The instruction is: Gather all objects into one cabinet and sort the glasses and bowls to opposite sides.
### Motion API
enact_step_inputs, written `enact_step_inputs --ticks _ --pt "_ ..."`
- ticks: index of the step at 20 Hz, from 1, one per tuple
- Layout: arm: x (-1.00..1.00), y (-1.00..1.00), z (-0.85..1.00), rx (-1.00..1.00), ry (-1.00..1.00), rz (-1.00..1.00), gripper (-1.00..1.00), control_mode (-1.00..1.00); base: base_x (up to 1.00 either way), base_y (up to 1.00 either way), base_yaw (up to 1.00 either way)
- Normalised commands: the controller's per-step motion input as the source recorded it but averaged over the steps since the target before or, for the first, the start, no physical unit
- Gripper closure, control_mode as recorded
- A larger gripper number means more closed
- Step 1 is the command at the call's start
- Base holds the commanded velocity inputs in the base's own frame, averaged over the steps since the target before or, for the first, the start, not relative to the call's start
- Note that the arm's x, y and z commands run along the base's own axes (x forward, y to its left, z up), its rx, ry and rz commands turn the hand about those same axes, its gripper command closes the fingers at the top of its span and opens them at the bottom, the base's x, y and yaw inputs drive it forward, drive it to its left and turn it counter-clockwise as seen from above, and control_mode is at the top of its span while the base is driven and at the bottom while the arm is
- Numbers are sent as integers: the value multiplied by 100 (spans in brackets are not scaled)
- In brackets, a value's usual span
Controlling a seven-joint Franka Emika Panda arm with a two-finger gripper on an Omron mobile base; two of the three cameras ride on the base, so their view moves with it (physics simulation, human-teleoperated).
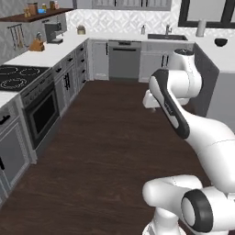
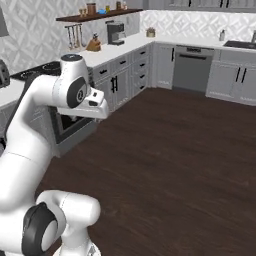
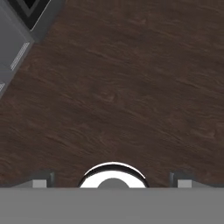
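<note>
A dark wooden wall shelf [image 1: 36, 16] [image 2: 100, 15] hangs at the far left above the counter. Small objects stand on it, among them a blue one [image 1: 42, 9] [image 2: 102, 11], a reddish-brown one [image 2: 91, 8] and an orange one [image 2: 119, 5]. They are too small to tell which are the glasses. A dark bowl [image 1: 221, 42] sits on the white counter at the right. My gripper [image 3: 111, 181] points down at bare dark wood floor, far from shelf and bowl. Its fingertips [image 3: 40, 182] stand wide apart, open, with nothing between them.
A stove and oven [image 1: 27, 92] line the left wall, with grey drawers beyond. On that counter stand a coffee machine [image 1: 53, 33] and a knife block [image 1: 36, 45]. A dishwasher [image 1: 124, 59] and sink [image 1: 167, 36] run along the back. Wide open floor lies ahead.
</note>
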Motion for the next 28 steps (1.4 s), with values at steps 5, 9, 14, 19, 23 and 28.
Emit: enact_step_inputs --ticks 5,9,14,19,23,28 --pt "0 0 0 0 0 0 -100 100 66 -24 30" --pt "0 0 0 0 0 0 -100 100 99 -35 24" --pt "0 0 0 0 0 0 -100 100 100 -43 17" --pt "0 0 0 0 0 0 -100 100 100 -42 13" --pt "0 0 0 0 0 0 -100 100 100 -40 15" --pt "0 0 0 0 0 0 -100 100 100 -38 15"
